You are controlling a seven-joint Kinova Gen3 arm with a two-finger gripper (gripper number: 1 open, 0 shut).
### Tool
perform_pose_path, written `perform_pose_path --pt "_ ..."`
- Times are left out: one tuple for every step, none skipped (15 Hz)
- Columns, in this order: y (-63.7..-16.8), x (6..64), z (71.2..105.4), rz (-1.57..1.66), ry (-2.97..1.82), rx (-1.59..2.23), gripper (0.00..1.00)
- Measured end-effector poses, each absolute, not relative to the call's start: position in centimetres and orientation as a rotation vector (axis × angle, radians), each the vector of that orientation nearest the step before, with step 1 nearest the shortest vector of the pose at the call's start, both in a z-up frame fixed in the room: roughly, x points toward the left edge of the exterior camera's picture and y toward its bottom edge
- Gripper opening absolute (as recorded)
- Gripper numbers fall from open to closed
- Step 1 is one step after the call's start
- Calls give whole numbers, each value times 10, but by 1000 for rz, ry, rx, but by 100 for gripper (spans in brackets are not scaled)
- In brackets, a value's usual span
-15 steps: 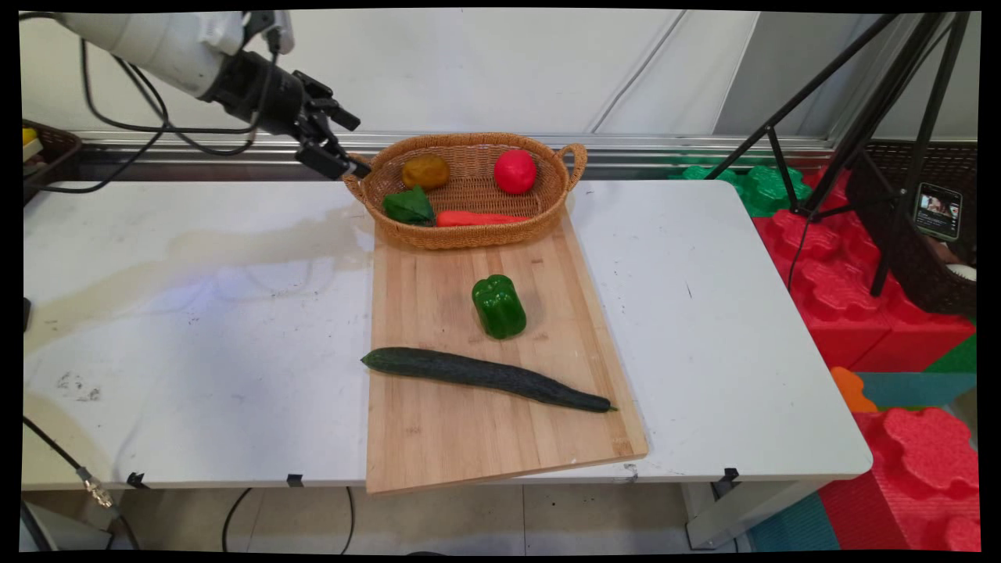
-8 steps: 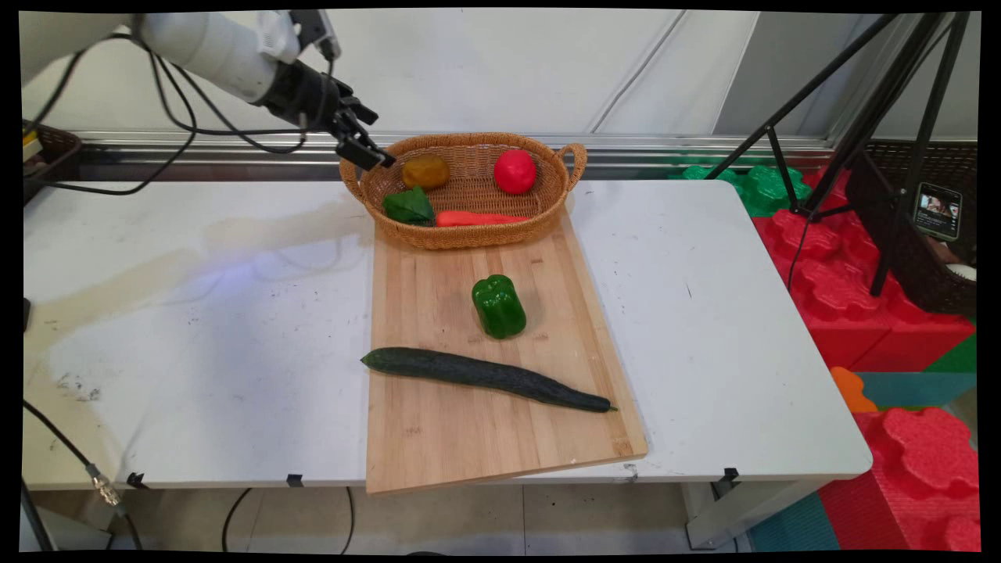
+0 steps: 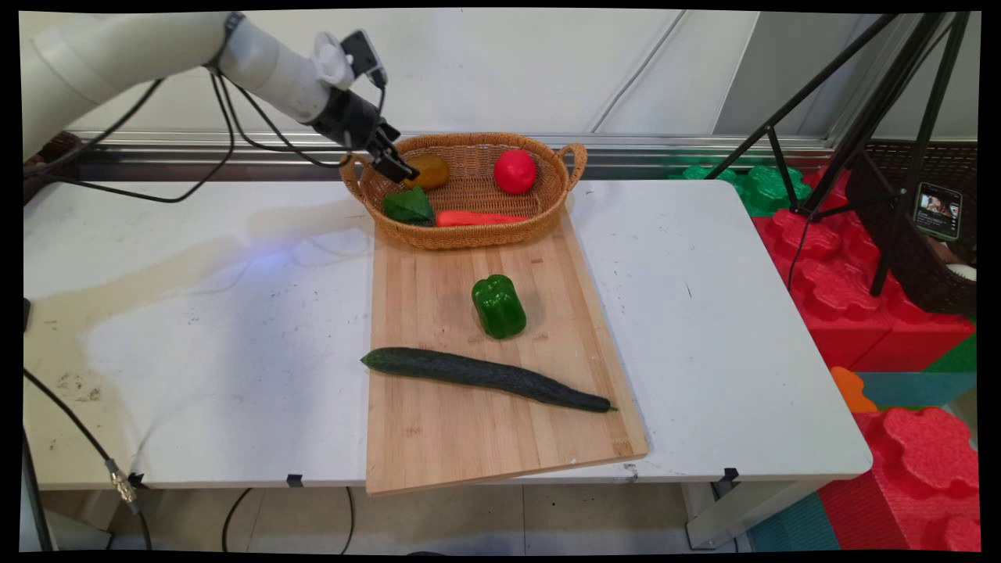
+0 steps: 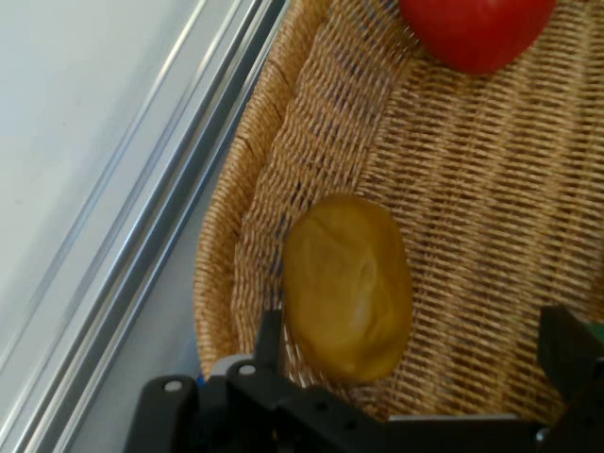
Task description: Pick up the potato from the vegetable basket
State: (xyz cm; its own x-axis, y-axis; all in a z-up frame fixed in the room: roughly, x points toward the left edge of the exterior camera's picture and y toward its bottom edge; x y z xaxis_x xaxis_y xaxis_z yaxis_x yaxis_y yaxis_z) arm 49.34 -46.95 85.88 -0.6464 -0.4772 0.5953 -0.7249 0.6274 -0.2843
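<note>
The black two-finger gripper (image 3: 397, 169) hangs over the left end of the oval woven wicker basket (image 3: 547, 211), its fingers spread apart and holding nothing. In the hand view one finger (image 4: 271, 338) stands just beside the brownish-yellow potato (image 4: 349, 283) and the other finger (image 4: 569, 354) is well apart from it, so the potato lies between them. I cannot tell if a finger touches it.

The potato is smooth and egg-shaped, and it rests on the ribbed weave of the basket floor, close to the basket's left wall. In the same basket there are a round, glossy red tomato (image 3: 514, 171) toward the right end, a crinkled dark green leafy vegetable (image 3: 409, 206) at the near left, and a slim orange-red carrot (image 3: 477, 219) along the near wall, with its long axis running along the length of the basket.

The basket stands on the far end of a pale wooden cutting board (image 3: 438, 446) with striped grain. Nearer than the basket, a shiny, blocky green bell pepper (image 3: 498, 306) stands on the board. Nearer still, a long dark green cucumber (image 3: 485, 378) lies across the board, its thin tip pointing right. The board rests on the white table (image 3: 195, 352).

No writing can be read on these things.
</note>
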Motion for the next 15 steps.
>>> perform_pose_path --pt "-476 491 853 704 -2385 956 100" --pt "-482 488 847 699 -2388 968 100" --pt "-489 485 842 696 -2390 981 100" --pt "-494 483 837 693 -2391 993 100" --pt "-497 481 834 692 -2391 1002 100" --pt "-501 479 831 691 -2392 1013 100" --pt "-504 478 828 690 -2393 1021 100" --pt "-508 476 825 688 -2395 1029 100" --pt "-510 475 822 686 -2396 1035 100" --pt "-513 473 819 684 -2398 1041 100" --pt "-516 470 815 681 -2402 1046 100" --pt "-519 468 812 678 -2405 1051 100" --pt "-521 467 810 676 -2407 1055 100" --pt "-524 465 807 676 -2409 1058 100" --pt "-526 464 805 678 -2411 1062 100"
